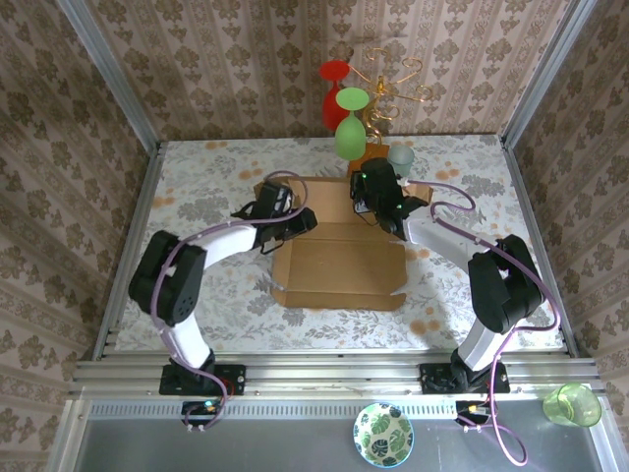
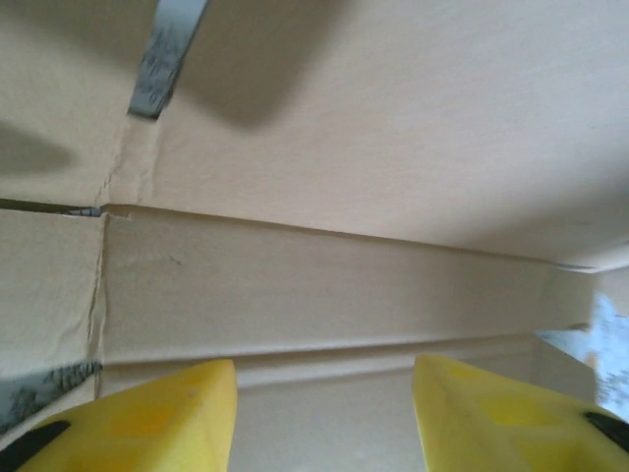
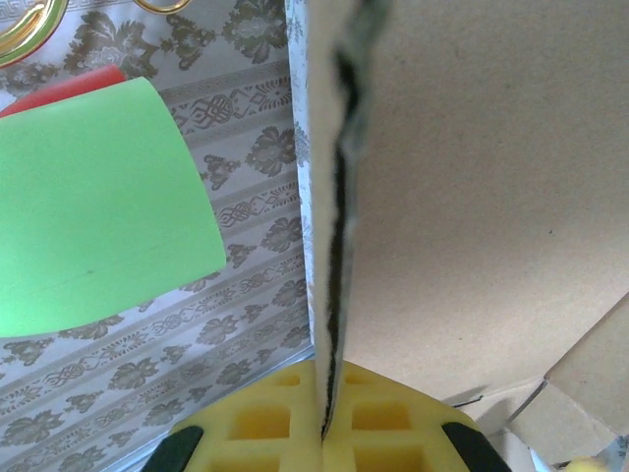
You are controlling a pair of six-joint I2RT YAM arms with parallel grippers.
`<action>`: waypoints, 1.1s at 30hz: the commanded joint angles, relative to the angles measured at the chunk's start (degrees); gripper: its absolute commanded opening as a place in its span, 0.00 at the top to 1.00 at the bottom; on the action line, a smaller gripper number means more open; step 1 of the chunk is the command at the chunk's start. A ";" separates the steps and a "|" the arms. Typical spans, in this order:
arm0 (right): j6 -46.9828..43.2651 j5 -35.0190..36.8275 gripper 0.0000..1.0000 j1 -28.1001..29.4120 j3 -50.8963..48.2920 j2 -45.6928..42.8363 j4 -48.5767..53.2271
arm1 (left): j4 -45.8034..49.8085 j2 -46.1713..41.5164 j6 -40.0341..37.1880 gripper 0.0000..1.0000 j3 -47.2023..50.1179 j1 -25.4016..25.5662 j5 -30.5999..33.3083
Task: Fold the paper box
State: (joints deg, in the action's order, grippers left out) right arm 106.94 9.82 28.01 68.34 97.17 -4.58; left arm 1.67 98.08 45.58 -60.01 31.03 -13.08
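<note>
paper box (image 1: 339,265): lies just in front of gold wire rack (image 1: 393,74) | left gripper (image 2: 324,393): fingers spread, front-left of rack | right gripper (image 3: 324,403): pinching box flap edge, directly before rack

You've got the paper box (image 1: 339,261) plain brown, no print. Table (image 1: 216,162) cloth is pale grey floral with orange blotches. Walls (image 1: 246,59) tan damask. Far edge: red glass (image 1: 334,108), green glass (image 1: 349,138), gold wire rack (image 1: 398,74). Left gripper (image 2: 324,364) and right gripper (image 3: 324,413) pads yellow. Near edge: bowl (image 1: 383,435) white with green leaf print, cup (image 1: 572,405) clear green.
</note>
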 commanded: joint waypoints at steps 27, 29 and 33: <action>-9.96 -9.55 1.00 -3.09 -3.02 1.14 -7.01 | -2.31 -4.34 -31.35 0.59 5.77 -20.38 -13.54; -9.99 -9.87 1.00 -3.46 -3.67 1.30 -8.20 | -4.04 -5.05 -31.34 0.59 6.99 -19.81 -14.20; -10.72 -12.18 1.00 -4.19 -3.43 2.54 -10.27 | -6.23 -6.40 -32.25 0.58 9.04 -18.26 -14.77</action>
State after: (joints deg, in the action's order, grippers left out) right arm 98.54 -0.01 24.23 65.23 98.28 -12.05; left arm -0.58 94.11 15.70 -52.21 11.62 -25.74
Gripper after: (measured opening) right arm 0.043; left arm 0.421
